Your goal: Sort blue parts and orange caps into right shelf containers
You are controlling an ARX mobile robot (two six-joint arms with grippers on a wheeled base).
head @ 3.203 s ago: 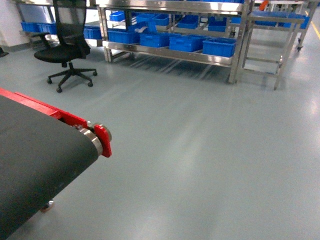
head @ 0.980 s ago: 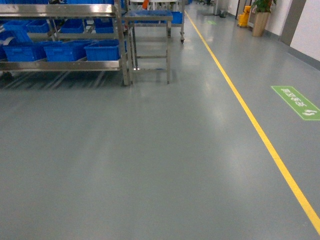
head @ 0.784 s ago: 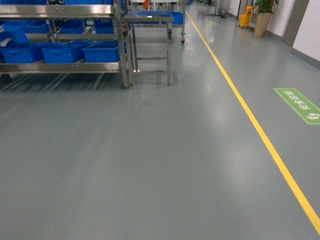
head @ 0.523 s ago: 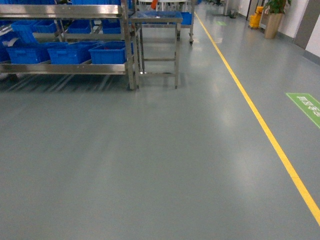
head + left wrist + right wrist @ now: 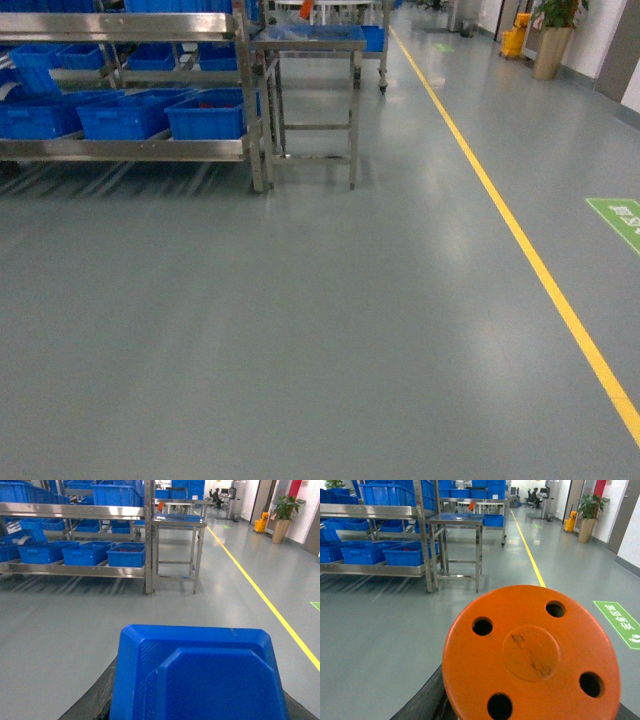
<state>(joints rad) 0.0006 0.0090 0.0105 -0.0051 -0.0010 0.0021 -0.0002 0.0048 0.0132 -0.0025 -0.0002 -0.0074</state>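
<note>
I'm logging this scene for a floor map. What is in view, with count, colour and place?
blue part: one, blue, filling the left wrist view's foreground
orange cap: one, orange with four holes, filling the right wrist view's foreground
crates: several, bright blue, on the rack's lower shelf
shelf rack: one, steel, far left
small table: one, steel, beside the rack
floor line: one, yellow, running along the right
floor sign: one, green, right edge
potted plant: one, top right
tools: neither visible; parts hide them

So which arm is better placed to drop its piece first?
Left, probably: the crates sit left in the head view, the side of the blue part; far off for both arms, though.
</note>
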